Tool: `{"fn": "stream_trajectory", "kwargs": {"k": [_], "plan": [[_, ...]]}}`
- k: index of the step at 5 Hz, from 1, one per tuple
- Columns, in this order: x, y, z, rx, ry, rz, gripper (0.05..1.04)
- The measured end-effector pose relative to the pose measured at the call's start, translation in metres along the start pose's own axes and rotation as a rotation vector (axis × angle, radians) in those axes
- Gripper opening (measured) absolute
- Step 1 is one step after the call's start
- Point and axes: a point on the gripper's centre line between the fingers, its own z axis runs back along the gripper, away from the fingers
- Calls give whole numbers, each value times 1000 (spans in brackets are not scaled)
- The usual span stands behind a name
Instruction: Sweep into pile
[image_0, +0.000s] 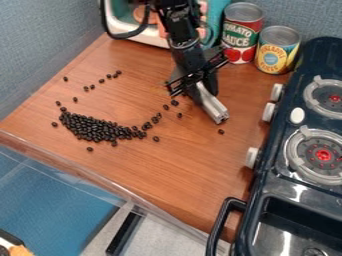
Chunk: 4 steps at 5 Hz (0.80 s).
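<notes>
On the tabletop (180, 172), beans (93, 127) lie loose; two closed cans (242, 35) stand upright.

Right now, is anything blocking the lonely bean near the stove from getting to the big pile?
Nothing visible blocks it. Between the lonely bean and the big pile I see wooden tabletop, with a few loose beans nearer the pile.

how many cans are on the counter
2: a red can at the back, beside the arm, and a yellow and blue can next to it, nearer the stove. Another could hide behind the arm.
</notes>
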Motion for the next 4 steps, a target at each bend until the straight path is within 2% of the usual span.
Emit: {"fn": "stream_trajectory", "kwargs": {"k": [4], "plan": [[6,65,21,87,21,65,345]]}}
